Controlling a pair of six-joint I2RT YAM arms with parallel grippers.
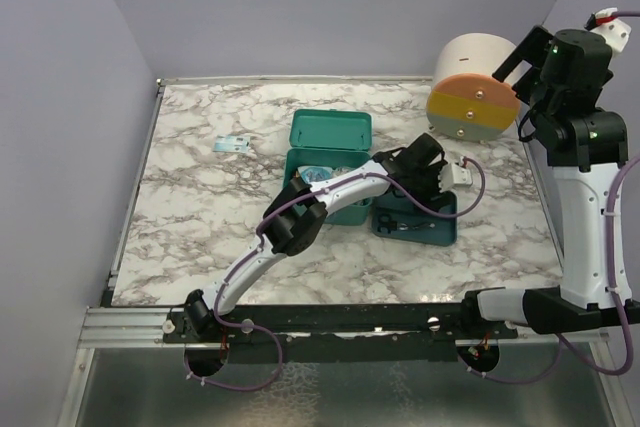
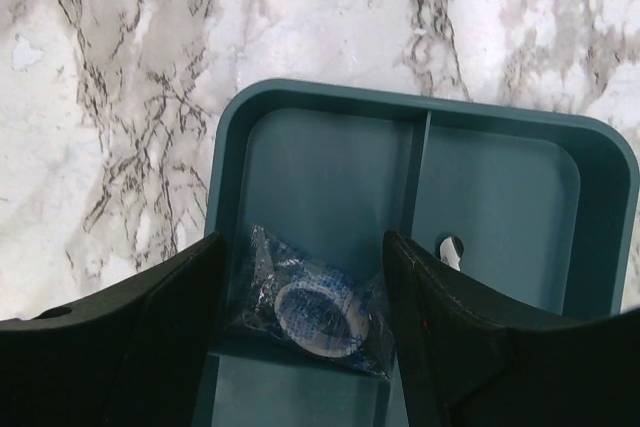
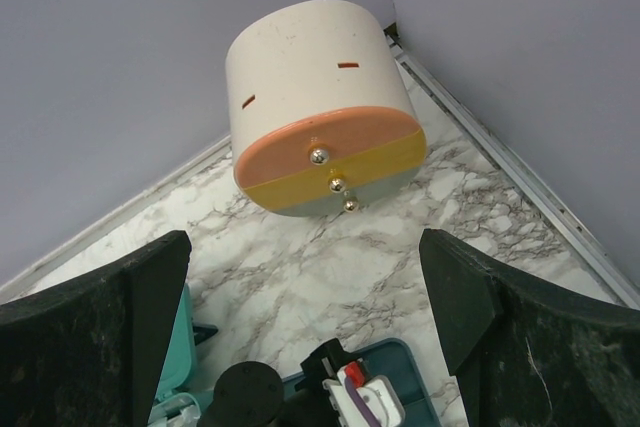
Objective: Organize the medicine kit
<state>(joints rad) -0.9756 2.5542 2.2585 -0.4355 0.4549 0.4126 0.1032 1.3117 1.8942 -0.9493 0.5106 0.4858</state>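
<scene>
The left end effector (image 2: 302, 245) is seen with its fingers parted over the shallow teal tray (image 2: 420, 99), and a clear-wrapped roll (image 2: 318, 309) is seen lying between them in one compartment. Just beside the tray, mid-way across the marble bench (image 1: 200, 237), the medicine kit (image 1: 332, 133) is found with its lid stood open. Farther off, the round drawer unit (image 3: 320, 117) is faced by the right end effector (image 3: 302, 242), which is held wide and empty.

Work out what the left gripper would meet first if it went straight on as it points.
Probably the wrapped roll lying in the tray, between the left gripper's open fingers, with the tray floor just behind it. Depth is unclear.
</scene>
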